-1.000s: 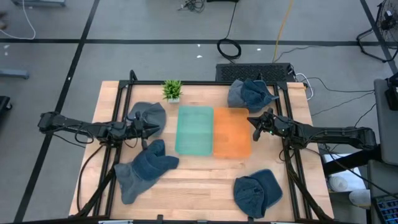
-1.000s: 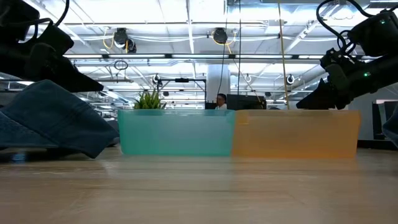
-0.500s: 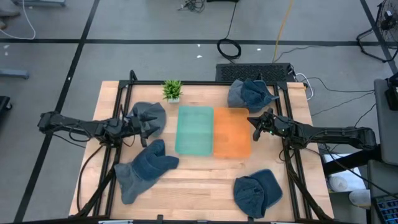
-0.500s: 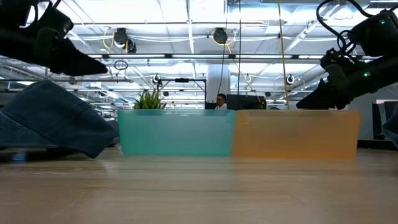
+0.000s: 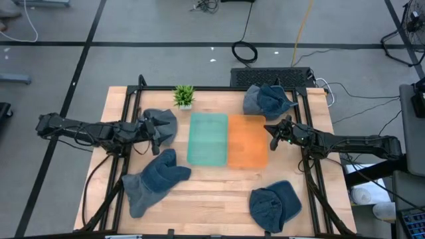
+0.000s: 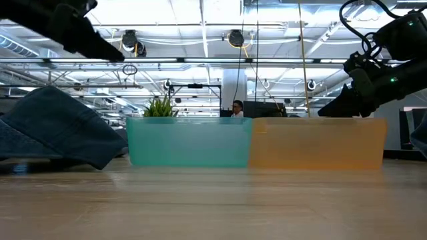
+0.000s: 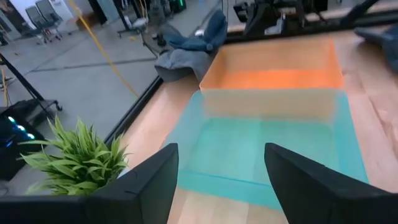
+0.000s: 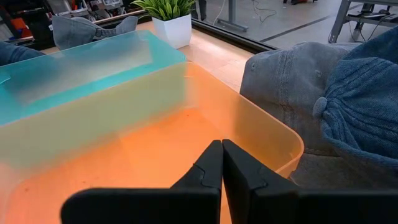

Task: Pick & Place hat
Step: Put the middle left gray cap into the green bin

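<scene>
- Nearest the front edge of the wooden desk (image 5: 212, 199) lie two blue denim hats: one at the front left (image 5: 154, 179), one at the front right (image 5: 274, 204).
- In the middle of the desk, two shallow trays stand side by side and touching: a teal tray (image 5: 207, 138) on the left and an orange tray (image 5: 248, 141) on the right.
- The left tool (image 5: 157, 130) is raised over the desk to the left of the teal tray. Its two dark fingers (image 7: 308, 183) stand apart, partly open, and hold nothing. It hangs at the near edge of a third hat (image 5: 161, 123), which lies on the desk at the back left.
- The right tool (image 5: 271, 135) hovers at the right edge of the orange tray. Its fingers (image 8: 208, 171) are pressed together, with nothing between them.
- At the back of the desk, a small green potted plant (image 5: 184, 95) stands just behind the teal tray's left corner.
- A fourth hat (image 5: 267, 101) lies at the back right, just behind the orange tray.
- Beyond the desk, a grey floor with cables; a person (image 6: 237, 107) shows far off in the room.
</scene>
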